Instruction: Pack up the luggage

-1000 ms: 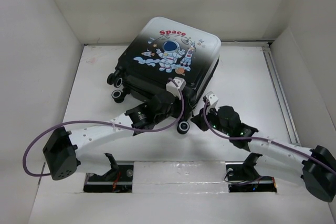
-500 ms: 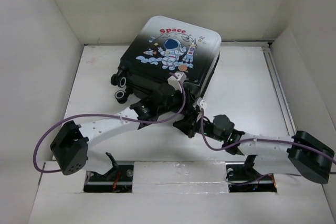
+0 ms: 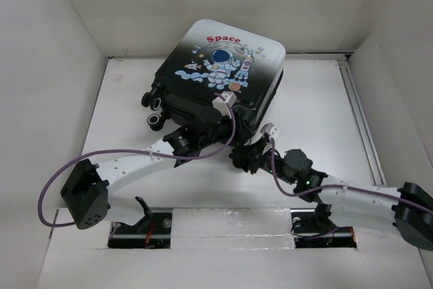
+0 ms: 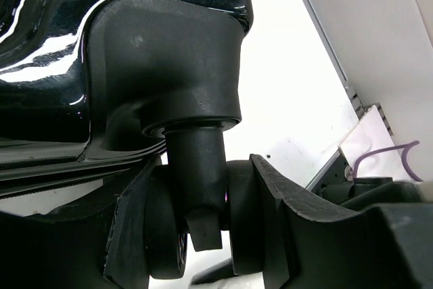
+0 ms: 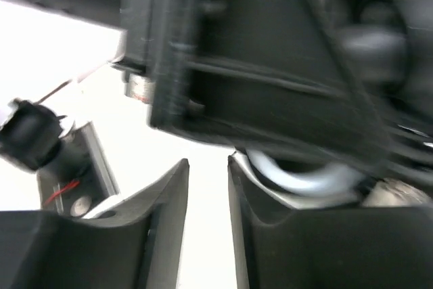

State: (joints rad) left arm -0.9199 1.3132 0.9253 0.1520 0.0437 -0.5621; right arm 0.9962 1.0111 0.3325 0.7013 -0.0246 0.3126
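Note:
The luggage (image 3: 223, 65), a closed black-and-white suitcase with an astronaut and red "Space" print, lies tilted at the back of the table. My left gripper (image 3: 218, 126) (image 4: 199, 194) is at its near edge, shut on a black caster wheel (image 4: 245, 214), with the wheel's stem (image 4: 196, 160) between the fingers. My right gripper (image 3: 245, 159) (image 5: 208, 167) is well above the table beside the suitcase's near corner. Its jaws stand a little apart with only white table between them. A white-rimmed wheel (image 5: 304, 175) lies just past its right finger (image 5: 270, 235).
White walls box in the table (image 3: 318, 113) on the left, back and right. Two more caster wheels (image 3: 155, 112) stick out at the suitcase's left corner. A purple cable (image 3: 122, 157) loops along the left arm. A metal rail (image 3: 358, 120) runs along the right side.
The suitcase has barely shifted. My right arm moved left to the suitcase's near corner, closed, then parted its jaws. The left gripper kept its hold on the wheel.

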